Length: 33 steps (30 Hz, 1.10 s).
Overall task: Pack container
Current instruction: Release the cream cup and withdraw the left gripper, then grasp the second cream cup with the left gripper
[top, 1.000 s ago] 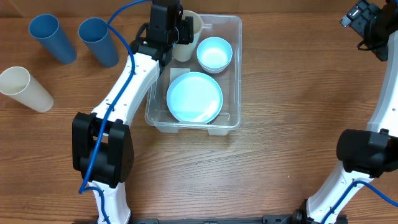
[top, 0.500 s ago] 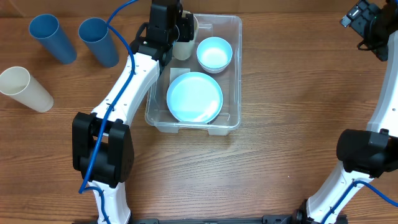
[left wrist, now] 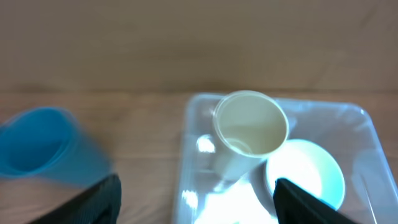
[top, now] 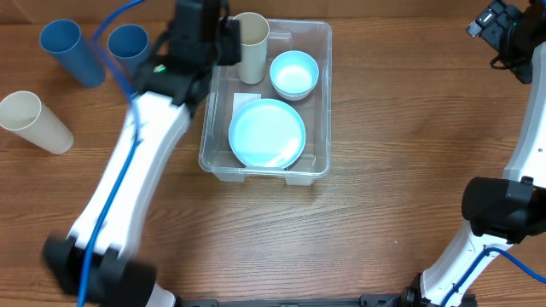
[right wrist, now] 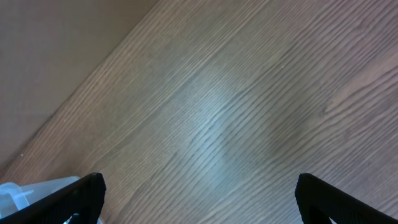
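Observation:
The clear plastic container (top: 328, 111) stands at the table's back middle. Inside it are an upright cream cup (top: 250, 47) in the back left corner, a small light blue bowl (top: 294, 74) and a large light blue plate (top: 267, 133). My left gripper (top: 223, 41) is open and empty, just left of the cream cup and apart from it. In the left wrist view the cream cup (left wrist: 249, 137), the bowl (left wrist: 305, 174) and the container's rim (left wrist: 186, 155) show between the open fingers (left wrist: 198, 214). My right gripper (top: 495, 26) is open and empty at the far right, over bare wood (right wrist: 199, 205).
Two blue cups (top: 72, 53) (top: 128, 43) stand at the back left; the second is partly behind my left arm and shows blurred in the left wrist view (left wrist: 50, 146). Another cream cup (top: 34, 122) stands at the left edge. The container's corner (right wrist: 31, 190) shows in the right wrist view.
My left gripper has let go of the cream cup, which now stands upright in the container. The left arm has pulled away to the left. The right arm has not moved.

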Available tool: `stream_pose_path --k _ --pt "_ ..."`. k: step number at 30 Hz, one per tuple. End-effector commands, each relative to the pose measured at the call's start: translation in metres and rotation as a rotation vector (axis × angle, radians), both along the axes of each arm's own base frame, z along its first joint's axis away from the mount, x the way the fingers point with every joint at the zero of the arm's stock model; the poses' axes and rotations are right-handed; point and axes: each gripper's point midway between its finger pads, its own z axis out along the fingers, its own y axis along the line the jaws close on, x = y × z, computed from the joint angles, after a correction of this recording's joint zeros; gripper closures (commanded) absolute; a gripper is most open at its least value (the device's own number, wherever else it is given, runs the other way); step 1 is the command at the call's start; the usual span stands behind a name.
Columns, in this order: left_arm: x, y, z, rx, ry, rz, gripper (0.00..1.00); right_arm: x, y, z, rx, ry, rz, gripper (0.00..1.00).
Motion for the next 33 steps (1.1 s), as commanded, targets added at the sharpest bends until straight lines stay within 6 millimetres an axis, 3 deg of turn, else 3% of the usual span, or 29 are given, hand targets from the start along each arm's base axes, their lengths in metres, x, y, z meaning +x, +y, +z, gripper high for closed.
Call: stream_pose_path --k 1,3,6,9,10,14,16,19,23,30,33 --pt "-0.049 0.071 0.044 -0.008 -0.031 0.254 0.18 -0.002 -0.001 0.017 -0.018 -0.043 -0.008 0.0" --pt "-0.078 0.113 0.039 -0.036 0.033 0.392 0.18 -0.002 -0.001 0.017 -0.018 -0.043 -0.008 0.0" --pt "-0.102 0.167 0.02 -0.056 0.134 0.552 0.17 -0.002 -0.001 0.017 -0.018 -0.043 -0.008 0.0" --pt "-0.113 0.207 -0.003 -0.079 0.227 0.649 0.16 -0.002 -0.001 0.017 -0.018 -0.043 -0.008 0.0" --pt "-0.114 0.229 -0.012 -0.078 0.247 0.706 0.12 -0.002 -0.001 0.017 -0.018 -0.043 -0.008 0.0" --pt "-0.112 0.272 -0.03 -0.087 0.27 0.81 0.01 -0.002 -0.001 0.017 -0.018 -0.043 -0.008 0.0" --pt "-0.108 0.295 -0.045 -0.087 0.289 0.853 0.0 -0.002 -0.001 0.017 -0.018 -0.043 -0.008 0.0" --pt "-0.097 0.328 -0.082 -0.057 0.362 0.877 0.0 -0.002 -0.001 0.017 -0.018 -0.043 -0.008 0.0" --pt "-0.082 0.344 -0.113 -0.038 0.398 0.872 0.0 -0.002 -0.001 0.017 -0.018 -0.043 -0.008 0.0" --pt "-0.054 0.352 -0.127 -0.023 0.362 0.812 0.0 -0.002 -0.001 0.017 -0.018 -0.043 -0.008 0.0" --pt "-0.047 0.351 -0.142 -0.038 0.378 0.799 0.03 -0.002 -0.001 0.017 -0.018 -0.043 -0.008 0.0"
